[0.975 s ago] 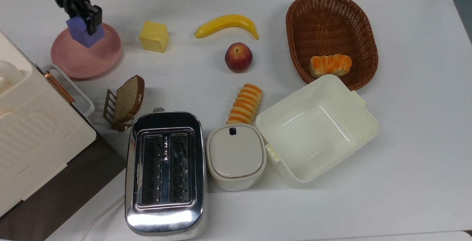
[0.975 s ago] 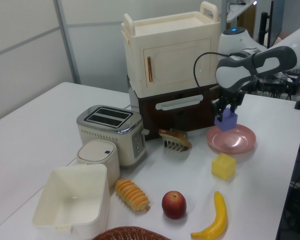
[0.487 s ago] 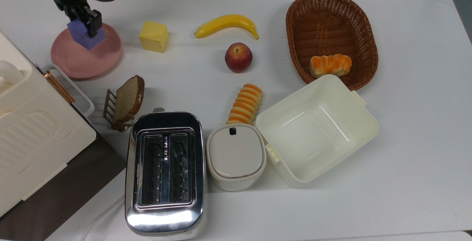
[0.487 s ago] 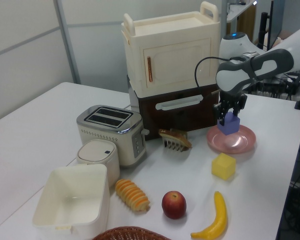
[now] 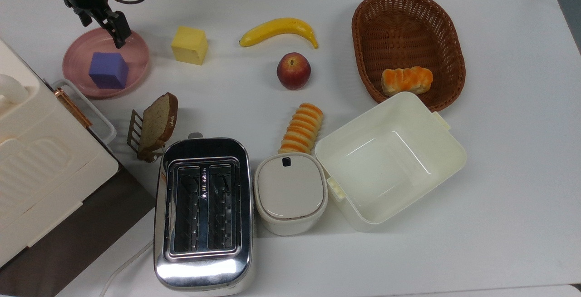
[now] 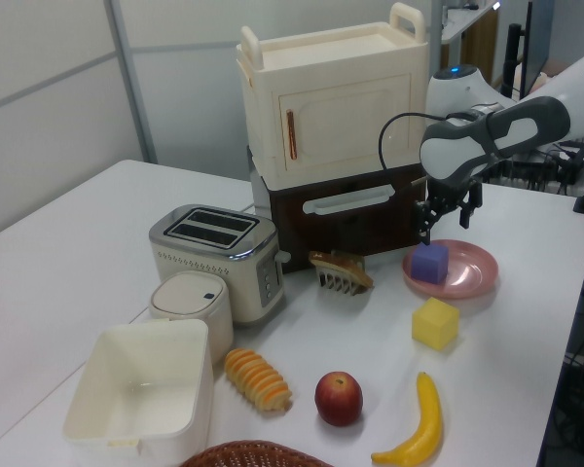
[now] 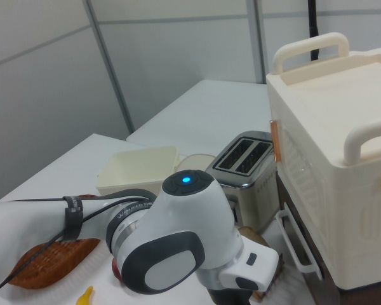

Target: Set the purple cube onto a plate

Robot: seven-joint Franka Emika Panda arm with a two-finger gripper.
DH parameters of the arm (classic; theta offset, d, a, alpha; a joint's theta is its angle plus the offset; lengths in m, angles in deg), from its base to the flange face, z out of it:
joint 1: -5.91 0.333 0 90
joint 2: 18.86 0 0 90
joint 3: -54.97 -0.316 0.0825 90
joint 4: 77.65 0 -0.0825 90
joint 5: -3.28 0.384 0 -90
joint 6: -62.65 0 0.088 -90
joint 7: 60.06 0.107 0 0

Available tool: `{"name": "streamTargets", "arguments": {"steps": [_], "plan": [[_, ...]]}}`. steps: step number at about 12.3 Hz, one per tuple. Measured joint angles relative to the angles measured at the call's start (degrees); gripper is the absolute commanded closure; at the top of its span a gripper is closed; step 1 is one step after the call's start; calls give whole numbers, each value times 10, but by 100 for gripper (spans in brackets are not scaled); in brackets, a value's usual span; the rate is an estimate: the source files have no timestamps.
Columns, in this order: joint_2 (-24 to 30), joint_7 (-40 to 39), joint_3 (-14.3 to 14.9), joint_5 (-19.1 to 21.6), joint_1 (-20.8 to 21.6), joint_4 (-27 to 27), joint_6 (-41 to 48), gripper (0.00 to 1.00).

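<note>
The purple cube (image 5: 108,70) is sitting flat on the plate (image 5: 136,47), toward the plate's lower part in the top view, inside the raised rim. The gripper (image 5: 103,23) is hovering above the plate's upper edge with its fingers spread apart and holding nothing; the cube is lying clear of both fingers. In the left view, the gripper (image 6: 447,213) is hanging just above and behind the cube (image 6: 429,263), with a visible gap between them. The yellow cube (image 5: 189,45) is resting on the table (image 5: 499,197) just beside the plate, on the top view's right.
</note>
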State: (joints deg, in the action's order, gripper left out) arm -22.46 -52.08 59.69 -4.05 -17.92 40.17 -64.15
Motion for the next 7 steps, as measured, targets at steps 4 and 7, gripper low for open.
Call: {"name": "streamTargets", "arguments": {"steps": [4,7], "plan": [[9,1,-3,0,9,-14,6,0],[47,2,-9,0,54,-108,133,0]]}}
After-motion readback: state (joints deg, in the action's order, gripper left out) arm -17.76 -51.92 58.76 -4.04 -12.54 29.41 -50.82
